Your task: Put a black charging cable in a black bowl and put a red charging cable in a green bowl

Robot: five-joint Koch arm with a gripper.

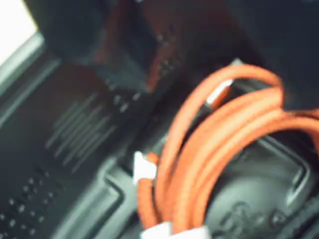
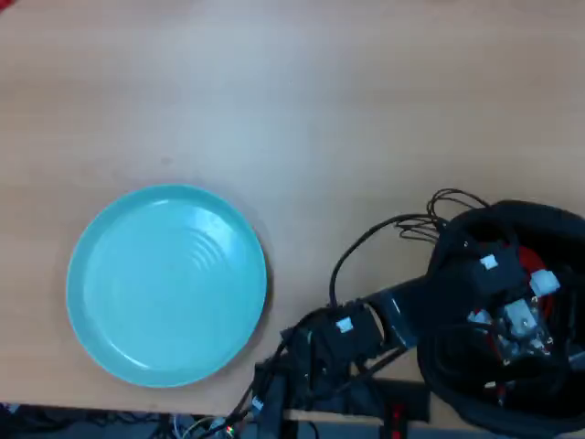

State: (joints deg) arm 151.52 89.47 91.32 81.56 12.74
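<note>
Gripper (image 2: 516,320) over black bowl (image 2: 548,219), red charging cable (image 1: 219,144) close beneath

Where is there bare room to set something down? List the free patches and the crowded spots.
Free: the whole upper stretch of the table, above the green bowl and the arm. The bowl's own floor is empty. Between the bowl and the robot's thin wires lies a bare strip. Crowded: lower right, where the arm hangs over the black bowl with the red charging cable.
</note>
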